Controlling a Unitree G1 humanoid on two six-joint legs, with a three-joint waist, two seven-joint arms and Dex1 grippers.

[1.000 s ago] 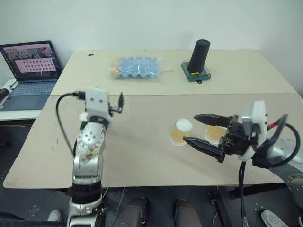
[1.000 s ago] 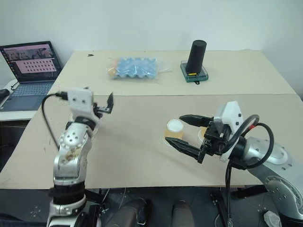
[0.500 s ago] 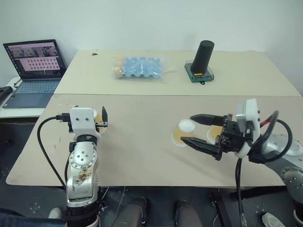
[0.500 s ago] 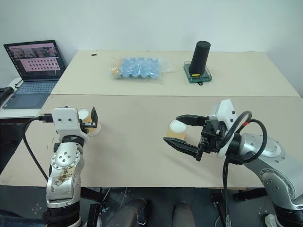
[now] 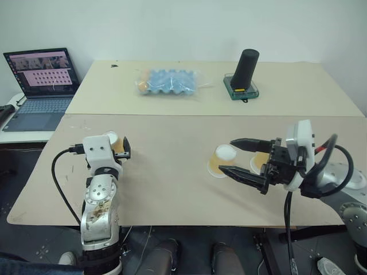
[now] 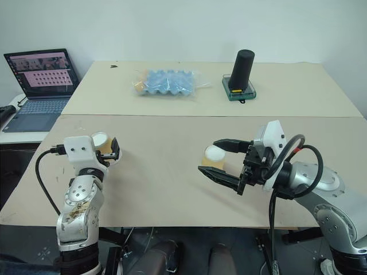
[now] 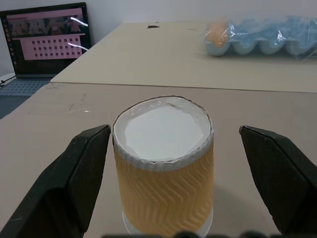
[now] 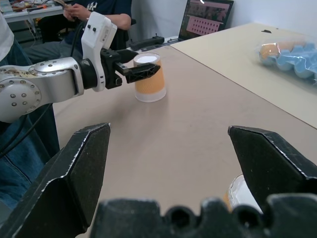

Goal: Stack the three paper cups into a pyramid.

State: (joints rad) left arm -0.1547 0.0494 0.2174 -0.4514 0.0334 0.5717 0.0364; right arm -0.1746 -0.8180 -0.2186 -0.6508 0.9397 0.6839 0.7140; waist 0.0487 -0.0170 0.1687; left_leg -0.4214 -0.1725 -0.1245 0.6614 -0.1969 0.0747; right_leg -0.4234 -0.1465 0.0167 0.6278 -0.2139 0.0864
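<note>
Three paper cups stand upside down on the table, tan sides with white bases up. One cup (image 7: 163,163) stands at the left between the fingers of my left gripper (image 7: 173,136), which is open; one finger (image 7: 81,168) is almost at the cup's side and the other stands clear of it. Two more cups (image 5: 222,153) (image 5: 259,162) stand side by side right of the middle, the second partly hidden behind my right gripper (image 5: 229,156). That gripper is open and empty, held above the table in front of them.
A tall black cylinder (image 5: 246,67) on a green tray, and a bagged blue egg tray (image 5: 169,81), lie on the far table. A laptop (image 5: 40,80) stands on a side desk at the left. A seated person (image 8: 99,10) is beyond the table's left edge.
My left gripper has come down and drawn back, so its open fingers now flank the left cup. The right gripper has stayed where it was.
</note>
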